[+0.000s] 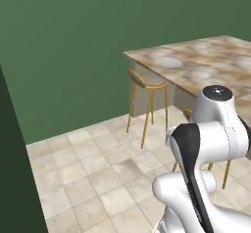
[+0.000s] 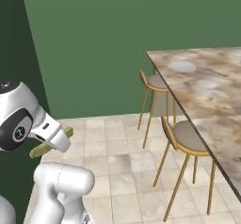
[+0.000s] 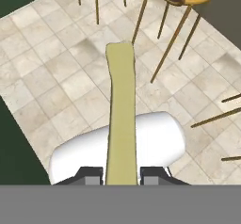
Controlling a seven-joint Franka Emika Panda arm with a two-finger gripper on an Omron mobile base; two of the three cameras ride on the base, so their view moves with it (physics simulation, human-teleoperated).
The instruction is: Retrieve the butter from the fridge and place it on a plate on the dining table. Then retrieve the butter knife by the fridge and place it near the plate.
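- My gripper (image 3: 121, 175) pinches the butter (image 3: 121, 110) above the floor, beside the base.
- I judge I'm carrying it toward the table (image 2: 207, 96).
- Next I must reach the plate (image 2: 182, 66) near the table's far corner, past the stools (image 2: 186, 138).

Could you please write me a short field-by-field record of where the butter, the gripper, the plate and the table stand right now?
butter: olive-yellow stick, clamped between the finger tips and pointing away from the hand, over the tiled floor
gripper: shut on the butter
plate: round, pale, lying bare on the dining table near its far end
dining table: marbled stone top, ahead and to the right of the arm
stools: gold-legged, tucked along the table's near side
step status: butter carried, not yet on the plate
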